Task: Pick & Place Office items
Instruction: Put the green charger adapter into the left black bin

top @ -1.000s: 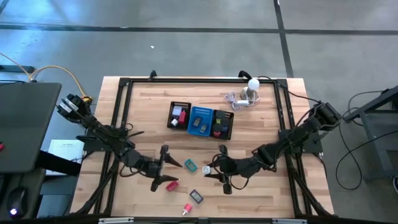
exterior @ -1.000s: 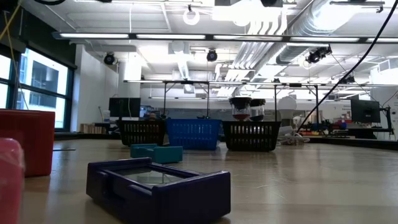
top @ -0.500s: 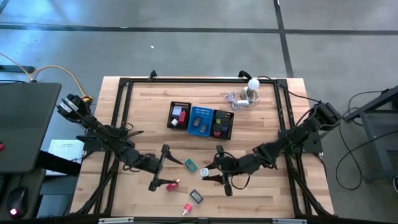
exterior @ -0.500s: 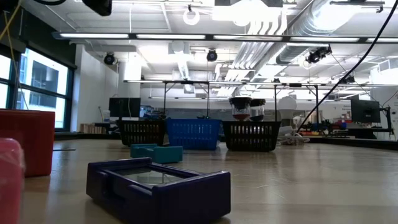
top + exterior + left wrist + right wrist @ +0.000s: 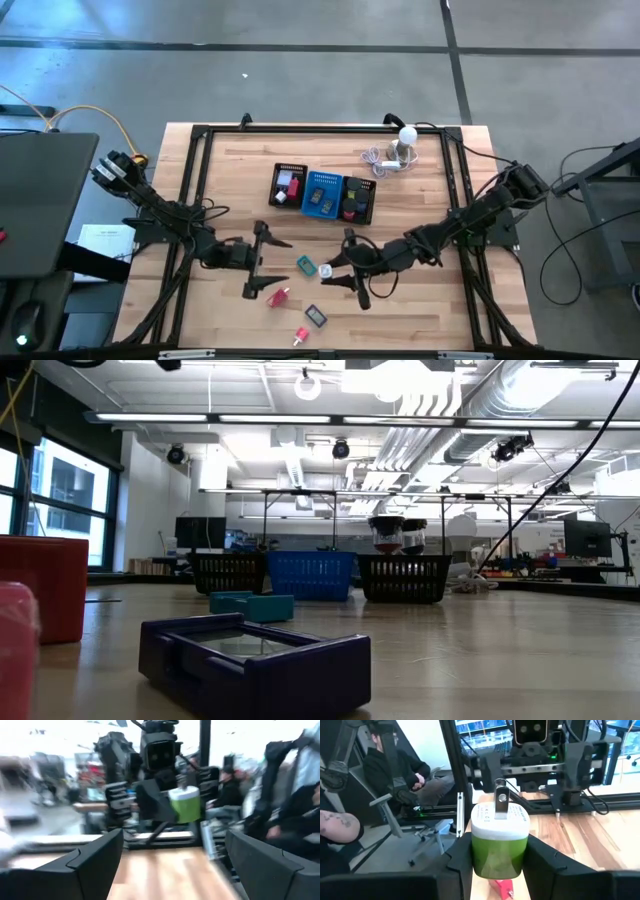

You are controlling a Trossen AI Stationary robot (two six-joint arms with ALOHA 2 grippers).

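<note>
My right gripper (image 5: 334, 272) hangs over the table's near middle, shut on a green block with a white cap and a metal prong (image 5: 499, 845). The same block shows in the left wrist view (image 5: 185, 805). My left gripper (image 5: 266, 264) stands open to its left, facing it, with nothing between its fingers. On the wood lie a teal piece (image 5: 306, 265), a pink-red piece (image 5: 277, 297), a dark blue piece (image 5: 316, 315) and a small pink piece (image 5: 300, 335). The low view shows the dark blue piece (image 5: 255, 660) and teal blocks (image 5: 250, 605), but no gripper. My right gripper pinches the block's green body (image 5: 480, 855) by two opposite sides, one finger (image 5: 462, 860) on each. The fingers come in about level from the table's right. The block is lifted clear of the table, its white cap and prong (image 5: 500, 800) sticking out past the fingertips.
A black mesh tray with a blue middle section (image 5: 322, 194) stands at the far middle, with pieces in it. A white ball-topped gadget with its cable (image 5: 402, 145) sits at the far right. A dark frame (image 5: 200, 135) borders the table. People sit beyond the table.
My left gripper has rolled, tipped upward and risen a little above the pink-red piece, which stays on the table. My right gripper has tipped up and gone slightly toward the table's left with the green block still in its hold.
</note>
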